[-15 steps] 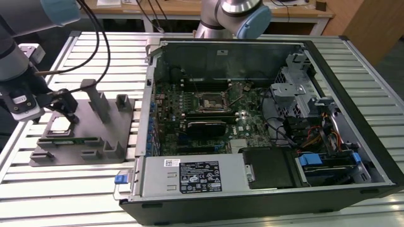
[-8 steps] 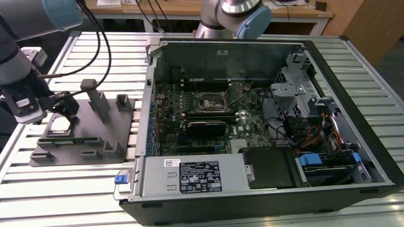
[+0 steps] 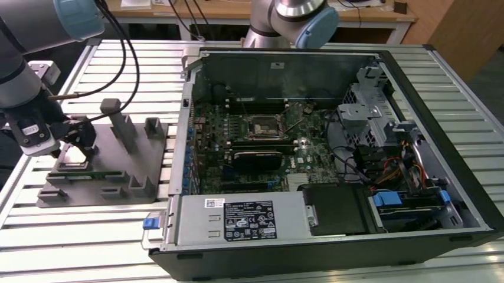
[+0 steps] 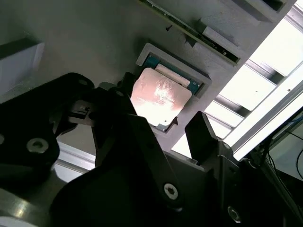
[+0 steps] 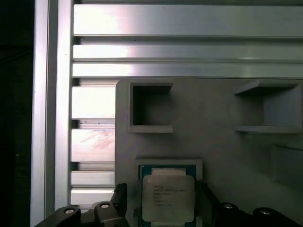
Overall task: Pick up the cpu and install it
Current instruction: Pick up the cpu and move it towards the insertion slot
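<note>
cpu point(image 5: 168, 198) in tray point(image 5: 227, 156) recess, between spread end effector point(image 4: 162, 99) fingers.

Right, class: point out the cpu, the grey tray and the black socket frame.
cpu point(image 5: 168, 198): first wrist view, middle of its silver top.
grey tray point(image 5: 213, 149): first wrist view, a bare patch of its flat surface.
socket frame point(image 3: 262, 125): exterior view, middle of the frame.

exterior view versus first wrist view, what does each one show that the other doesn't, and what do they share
Exterior view: the open computer case with its black socket, and the arm. First wrist view: the print on top of the cpu, which sits in a framed recess. Shared: the grey tray, the cpu, and the claw, open, with a finger on either side of the cpu.
</note>
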Controlling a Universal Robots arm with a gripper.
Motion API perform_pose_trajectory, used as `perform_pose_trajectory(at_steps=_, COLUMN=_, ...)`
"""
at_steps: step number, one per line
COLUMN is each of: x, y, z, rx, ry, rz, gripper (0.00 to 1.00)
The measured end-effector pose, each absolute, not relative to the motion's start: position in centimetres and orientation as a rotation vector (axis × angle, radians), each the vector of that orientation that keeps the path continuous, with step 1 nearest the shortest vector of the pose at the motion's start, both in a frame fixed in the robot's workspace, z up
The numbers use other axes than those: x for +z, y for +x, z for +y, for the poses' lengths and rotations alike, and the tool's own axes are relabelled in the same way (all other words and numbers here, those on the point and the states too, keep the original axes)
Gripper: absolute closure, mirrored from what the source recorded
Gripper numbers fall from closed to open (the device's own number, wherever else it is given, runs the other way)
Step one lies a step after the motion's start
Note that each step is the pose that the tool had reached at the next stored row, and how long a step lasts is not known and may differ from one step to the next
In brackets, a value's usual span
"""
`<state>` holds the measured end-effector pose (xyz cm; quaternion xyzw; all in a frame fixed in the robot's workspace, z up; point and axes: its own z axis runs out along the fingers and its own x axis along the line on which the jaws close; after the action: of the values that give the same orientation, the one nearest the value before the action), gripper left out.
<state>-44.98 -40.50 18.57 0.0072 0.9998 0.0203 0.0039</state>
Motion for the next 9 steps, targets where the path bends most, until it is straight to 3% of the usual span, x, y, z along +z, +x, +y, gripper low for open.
perform_pose_trajectory(at_steps=1, x=18.57, y=-44.97, z=-40.5, rx=0.064, ry=0.023, rz=3.133, gripper=0.33)
perform_pose_trajectory(at_steps=9, x=18.58, y=-44.66, z=-40.49, rx=0.062, ry=0.023, rz=3.133, gripper=0.33)
